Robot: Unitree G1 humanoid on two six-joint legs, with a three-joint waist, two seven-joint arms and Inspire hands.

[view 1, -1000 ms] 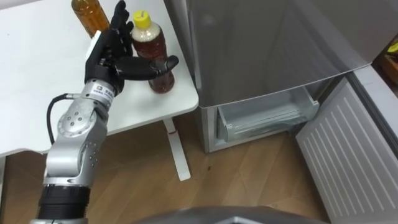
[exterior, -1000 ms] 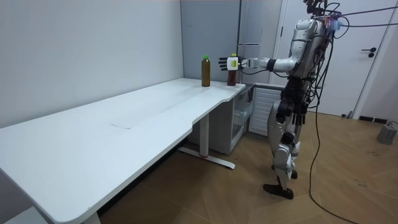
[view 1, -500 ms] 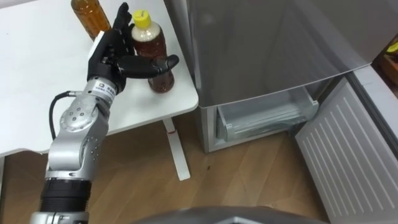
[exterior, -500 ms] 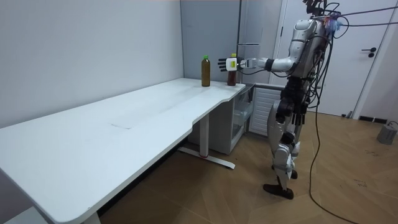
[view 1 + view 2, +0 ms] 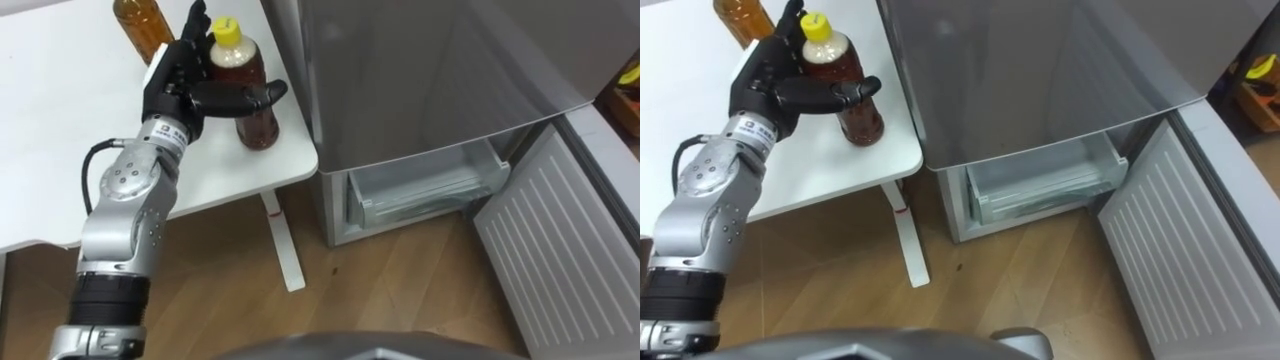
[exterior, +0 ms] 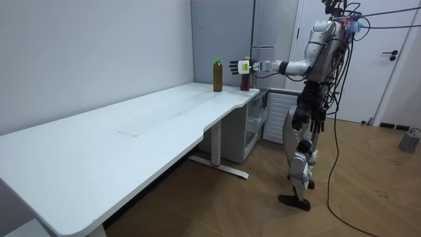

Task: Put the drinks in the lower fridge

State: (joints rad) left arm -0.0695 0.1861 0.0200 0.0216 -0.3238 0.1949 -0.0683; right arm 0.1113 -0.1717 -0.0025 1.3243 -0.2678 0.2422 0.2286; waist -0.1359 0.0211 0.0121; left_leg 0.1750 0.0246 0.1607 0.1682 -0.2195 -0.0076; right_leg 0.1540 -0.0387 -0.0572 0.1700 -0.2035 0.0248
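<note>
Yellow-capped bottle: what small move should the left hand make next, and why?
The left hand should probably curl its fingers round the yellow-capped bottle. It is at the bottle on the table corner, thumb across its front, fingers straight beside it, so no grasp is closed yet. The lower fridge door stands open.

Amber bottle (image 5: 140,20), upper left: top cut off by frame edge. Yellow-capped bottle (image 5: 258,127): midsection hidden behind left robot hand (image 5: 176,86) thumb.
</note>
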